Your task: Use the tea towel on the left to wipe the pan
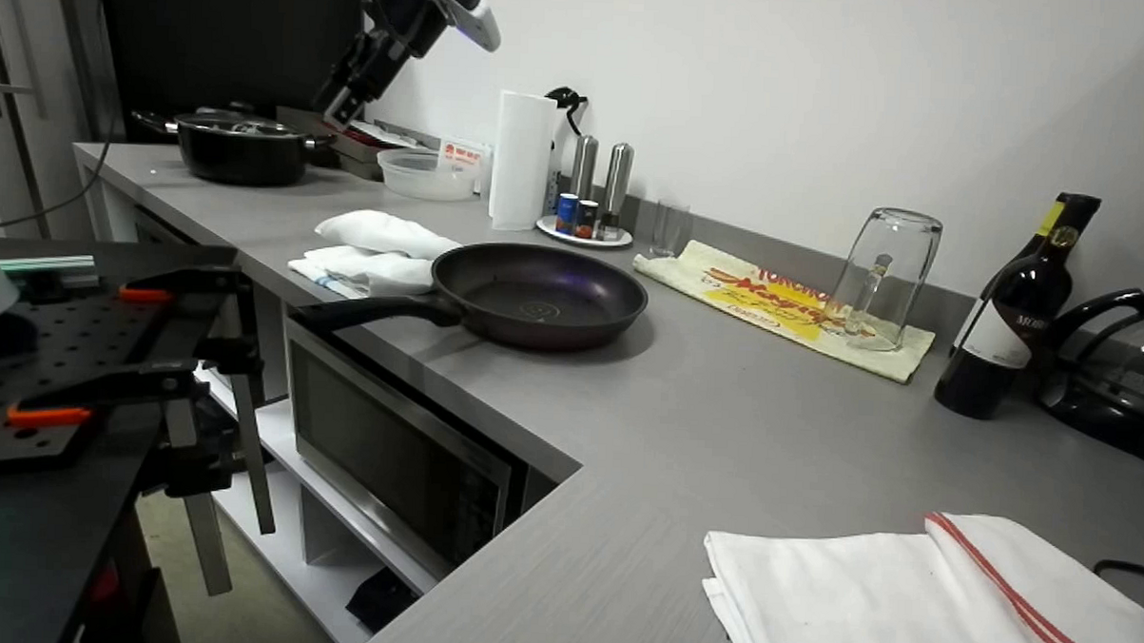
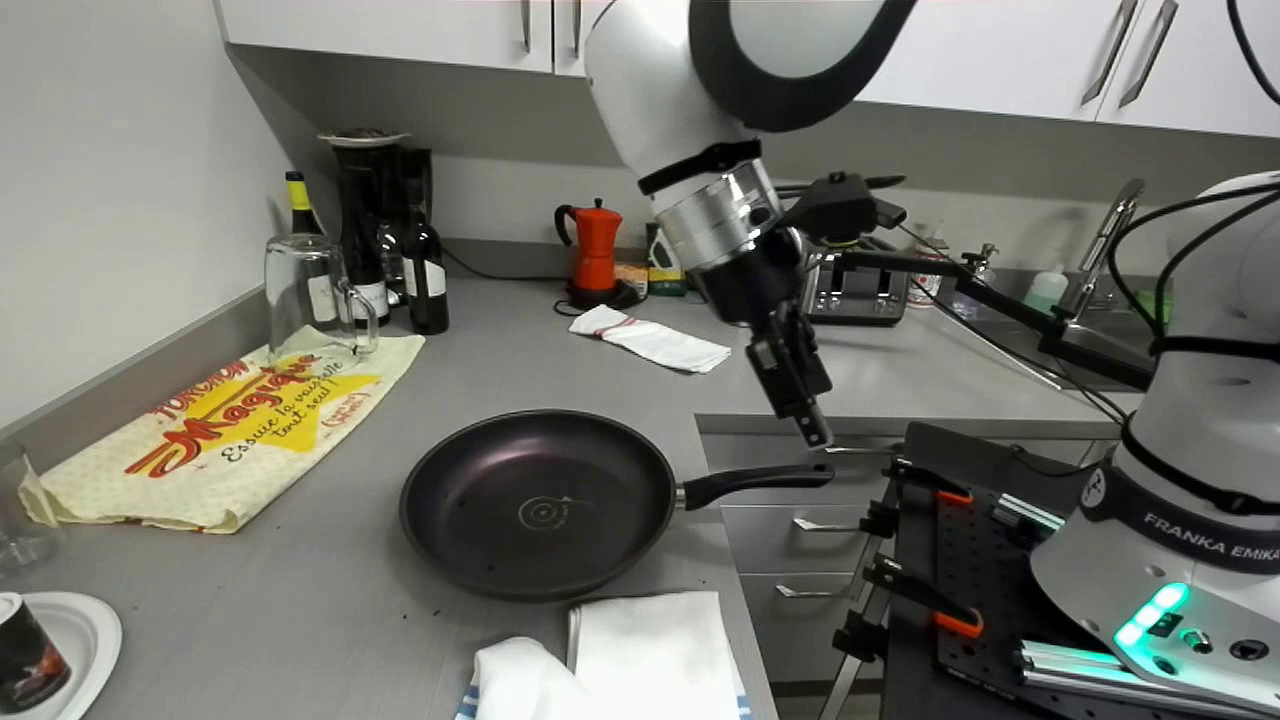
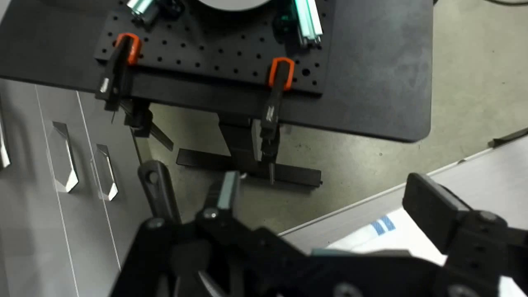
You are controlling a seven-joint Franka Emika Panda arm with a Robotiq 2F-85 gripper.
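fingers (image 3: 433,212) wide, pan (image 2: 540,480) beside a partly seen tea towel (image 2: 655,640)

the wrist view shows the fingers standing wide apart, with floor (image 3: 342,173) and a piece of the tea towel in sight between them. in both exterior views the gap is too small and dark to make out, and the arm (image 2: 650,95) is cut off by the top edge. how far the fingers stand from the pan handle (image 2: 760,481) cannot be judged.

the pan sits upright on the counter (image 2: 300,600), its handle reaching past the edge. lettering around the swirl (image 2: 545,513) inside is too fine to read. in the wrist view the handle's holed end shows, while the black base of the fingers hides most of the rest.

the tea towel, white with blue stripes, lies on the counter just beside the pan; whether they touch, and whether it is one cloth or two, cannot be told. it runs off the bottom in an exterior view, and one of the fingers covers part of it in the wrist view.

a red-striped towel (image 1: 886,599) is cut off at the lower right in an exterior view. an upside-down glass mug (image 1: 883,275) stands on a yellow printed cloth (image 1: 726,279), muddling some of its lettering. dark bottles (image 2: 428,285) overlap the black coffee maker (image 2: 352,165), so their outlines are hard to part. a white plate (image 2: 100,640) and the small can (image 2: 28,660) on it run off the left edge in an exterior view.
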